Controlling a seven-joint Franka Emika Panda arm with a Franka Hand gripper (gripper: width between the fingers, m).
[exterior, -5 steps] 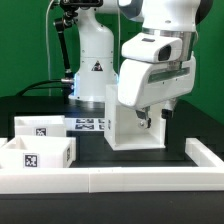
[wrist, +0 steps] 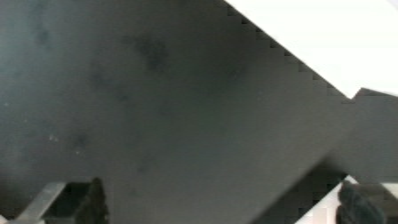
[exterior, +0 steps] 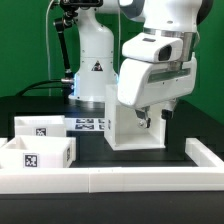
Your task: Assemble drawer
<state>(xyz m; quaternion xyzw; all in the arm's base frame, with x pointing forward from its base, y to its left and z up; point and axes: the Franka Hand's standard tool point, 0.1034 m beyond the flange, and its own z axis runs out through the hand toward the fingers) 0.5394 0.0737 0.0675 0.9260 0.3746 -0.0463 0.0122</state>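
The drawer's tall white shell stands upright at the table's middle. My gripper hangs close in front of its upper part on the exterior view's right, jaws open and empty. In the wrist view the gripper shows two dark fingertips far apart, with dark table between them and a white face of the shell off to one side. Two shallow white trays, each with a tag, lie at the exterior view's left: one further back, one nearer.
The marker board lies flat behind the trays. A long low white border rail runs along the front and turns up at the exterior view's right. The robot's white base stands at the back.
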